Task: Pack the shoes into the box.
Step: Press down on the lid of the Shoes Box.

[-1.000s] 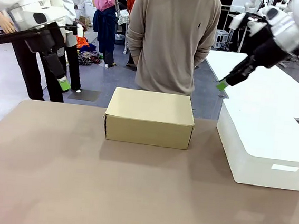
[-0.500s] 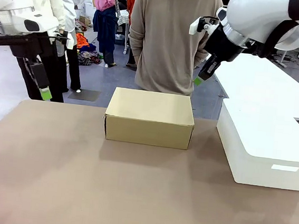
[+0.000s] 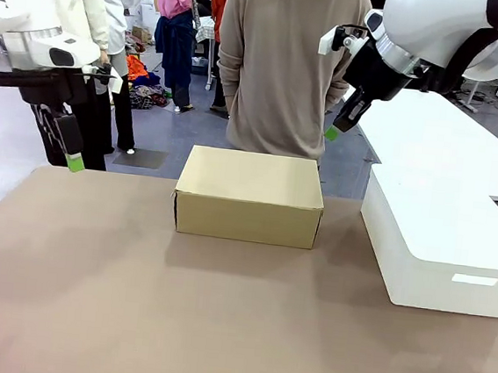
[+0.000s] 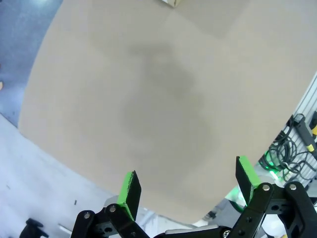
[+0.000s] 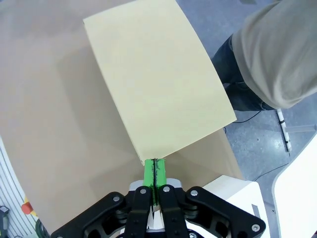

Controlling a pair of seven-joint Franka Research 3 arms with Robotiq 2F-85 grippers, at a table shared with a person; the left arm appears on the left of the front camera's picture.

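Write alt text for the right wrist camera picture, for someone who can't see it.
The right gripper, its green-padded fingers pressed shut on nothing, hangs above a closed tan cardboard box on a brown table. A person in a beige sweater stands at the table's edge.

brown table (image 3: 131, 316), grey-blue floor (image 3: 8, 119)

Seen from above, the right gripper (image 5: 154, 174), its green pads pressed together, hangs over a corner of the closed box (image 5: 156, 82) on the table (image 5: 54, 129); a person (image 5: 277, 54) in beige stands at the far edge.
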